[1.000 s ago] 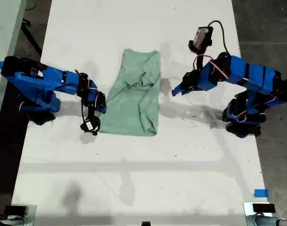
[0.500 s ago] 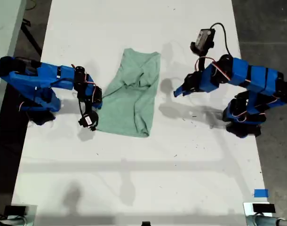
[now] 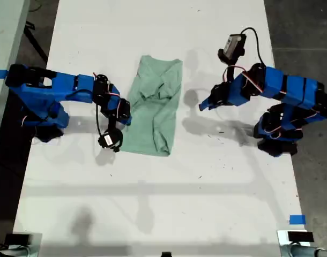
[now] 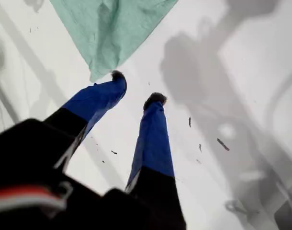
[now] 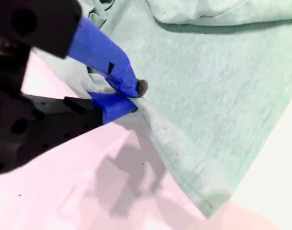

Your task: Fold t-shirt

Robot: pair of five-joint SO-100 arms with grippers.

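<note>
The pale mint-green t-shirt (image 3: 155, 107) lies as a narrow folded strip in the middle of the white table (image 3: 163, 203), with wrinkles near its far end. My second gripper (image 3: 125, 115) comes in from the exterior view's left and is shut on the t-shirt's long edge (image 5: 218, 96); in the second wrist view its jaws (image 5: 135, 98) pinch the cloth and lift it slightly. My first gripper (image 3: 203, 105) hovers at the exterior view's right, apart from the cloth. Its jaws (image 4: 136, 87) stand open and empty, with a corner of the t-shirt (image 4: 112, 28) just beyond the fingertips.
Both arm bases stand near the table's side edges in the exterior view, with dark floor beyond. A blue tape mark (image 3: 297, 219) sits near the exterior view's lower right, and small grey devices (image 3: 295, 238) rest at the near corners.
My second gripper swung out toward the exterior view's left, then back right over the t-shirt, carrying its edge inward; the cloth is narrower now. The first arm barely moved.
</note>
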